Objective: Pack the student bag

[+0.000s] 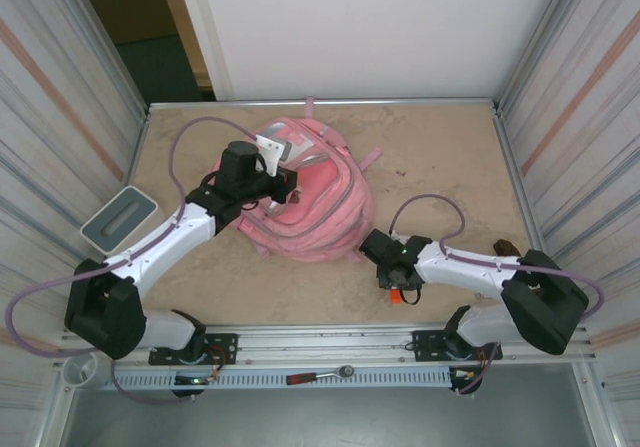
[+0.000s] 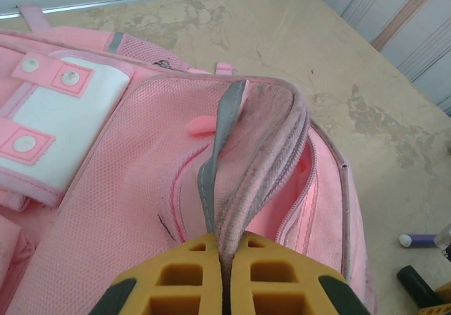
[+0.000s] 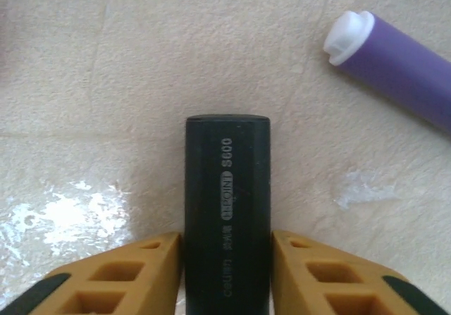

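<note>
The student bag (image 1: 320,212) is a pink backpack lying flat in the middle of the table. My left gripper (image 1: 283,183) is shut on the grey-pink zip edge of the student bag (image 2: 141,188) and holds that edge up, so the pink inside (image 2: 310,181) shows. In the left wrist view the left gripper (image 2: 225,248) pinches the fabric between its yellow fingers. To the right of the bag, my right gripper (image 1: 400,289) is down at the table. Its fingers are at both sides of a black marker (image 3: 227,188); the right gripper (image 3: 227,243) is closing on it.
A purple marker with a white cap (image 3: 402,61) lies on the table just right of the black one. A grey-white box (image 1: 120,217) sits at the left edge. A small brown object (image 1: 503,248) lies at the right wall. Corrugated walls close both sides.
</note>
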Motion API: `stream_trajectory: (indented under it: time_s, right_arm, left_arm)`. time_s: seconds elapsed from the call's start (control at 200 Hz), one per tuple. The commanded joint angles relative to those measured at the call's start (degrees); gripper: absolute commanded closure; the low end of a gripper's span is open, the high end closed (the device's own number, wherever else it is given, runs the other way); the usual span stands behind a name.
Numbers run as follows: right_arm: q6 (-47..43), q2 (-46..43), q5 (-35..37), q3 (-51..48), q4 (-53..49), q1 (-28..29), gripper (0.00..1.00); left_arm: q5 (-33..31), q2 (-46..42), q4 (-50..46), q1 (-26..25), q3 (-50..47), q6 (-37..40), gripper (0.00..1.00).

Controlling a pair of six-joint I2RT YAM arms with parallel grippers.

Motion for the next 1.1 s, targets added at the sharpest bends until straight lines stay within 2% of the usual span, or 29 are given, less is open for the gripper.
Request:
stream_trajectory:
  time_s: [0.0,0.165,0.366,0.551,0.832,0.972,1.097]
  right_arm:
    - [1.9,1.9,-2.0,1.9,1.7,3.4,0.69]
    - [0.6,0.9,-2.7,5.7,5.9,6.3,0.76]
    - [-2.4,-4.3,-3.3,11.9,11.4,6.3,0.78]
    - [-3.7,-5.7,-7.4,16.1,20.1,5.3,0.79]
    - [0.7,5.6,-21.8,24.6,34.8,-3.8,0.79]
    - [3.8,11.9,-24.3,28.7,39.2,-7.3,0.78]
    - [7.9,16.8,-23.1,29.9,42.6,-10.0,0.75]
  left_arm:
    - [1.1,-3.9,3.4,0.0,0.0,-1.4,1.0]
    - [1.1,-4.7,2.7,0.0,-0.4,-1.4,1.0]
    - [1.7,-4.5,2.6,0.0,0.0,-2.6,1.0]
    - [3.6,-4.6,2.4,-0.1,1.3,-3.7,1.0]
    - [5.0,-5.0,1.4,-0.1,4.0,-3.8,1.0]
    - [4.9,-5.5,1.5,-0.2,4.0,-3.6,1.0]
    - [5.1,-5.6,1.7,-0.2,4.1,-3.6,1.0]
